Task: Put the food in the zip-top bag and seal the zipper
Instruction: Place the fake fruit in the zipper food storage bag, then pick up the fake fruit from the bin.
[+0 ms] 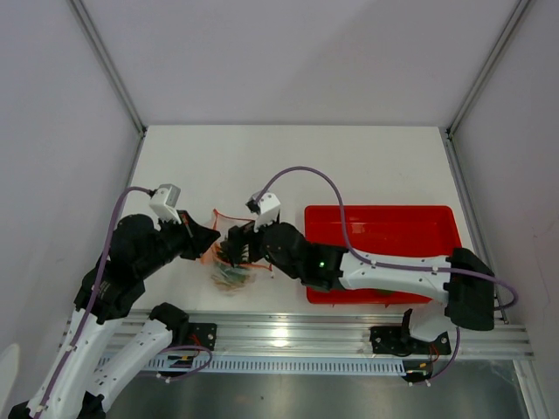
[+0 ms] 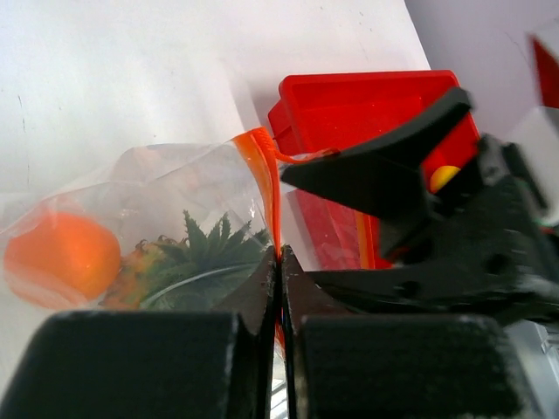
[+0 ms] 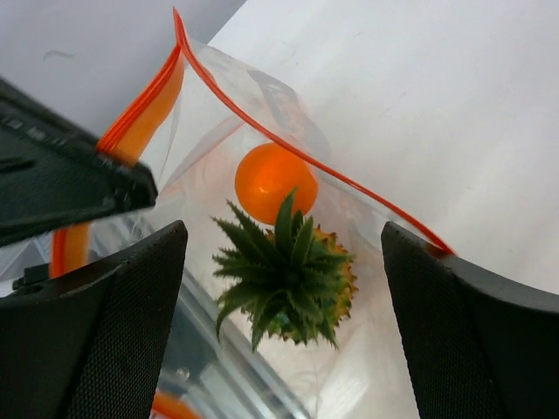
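The clear zip-top bag (image 1: 231,266) lies at the table's near edge with its mouth held open. My left gripper (image 2: 279,257) is shut on the bag's orange-red zipper strip (image 2: 265,175) and holds that edge up; in the top view it (image 1: 206,241) is at the bag's left. The pineapple (image 3: 293,271) and the orange ball (image 3: 272,182) lie inside the bag. My right gripper (image 3: 284,231) is open and empty over the bag's mouth, above the pineapple. A yellow lemon (image 2: 443,176) shows in the red tray, partly hidden by my right gripper. The green fruit is out of view.
The red rectangular tray (image 1: 384,225) stands right of the bag, with my right arm (image 1: 384,271) lying across its near edge. Grey enclosure walls close in the table on three sides. A metal rail (image 1: 332,336) runs along the near edge.
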`<state>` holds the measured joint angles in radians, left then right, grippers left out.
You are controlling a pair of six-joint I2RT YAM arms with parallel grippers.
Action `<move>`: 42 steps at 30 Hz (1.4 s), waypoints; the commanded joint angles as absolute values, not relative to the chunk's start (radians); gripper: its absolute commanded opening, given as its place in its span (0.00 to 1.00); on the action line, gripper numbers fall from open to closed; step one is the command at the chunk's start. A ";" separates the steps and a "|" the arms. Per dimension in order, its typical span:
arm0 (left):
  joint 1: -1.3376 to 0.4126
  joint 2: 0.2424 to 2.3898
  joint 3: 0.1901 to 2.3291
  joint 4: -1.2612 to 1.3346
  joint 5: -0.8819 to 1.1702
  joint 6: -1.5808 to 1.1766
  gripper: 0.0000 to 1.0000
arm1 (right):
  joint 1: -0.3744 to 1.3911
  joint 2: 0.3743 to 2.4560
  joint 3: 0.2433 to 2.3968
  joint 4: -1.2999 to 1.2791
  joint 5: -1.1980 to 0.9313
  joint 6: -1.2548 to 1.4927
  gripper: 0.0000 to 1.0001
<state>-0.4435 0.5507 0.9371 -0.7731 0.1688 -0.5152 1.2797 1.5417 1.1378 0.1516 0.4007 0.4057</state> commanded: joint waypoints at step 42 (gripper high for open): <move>-0.451 0.535 0.919 -0.741 0.222 -0.495 0.00 | 0.660 0.879 0.650 -1.028 0.601 1.313 0.91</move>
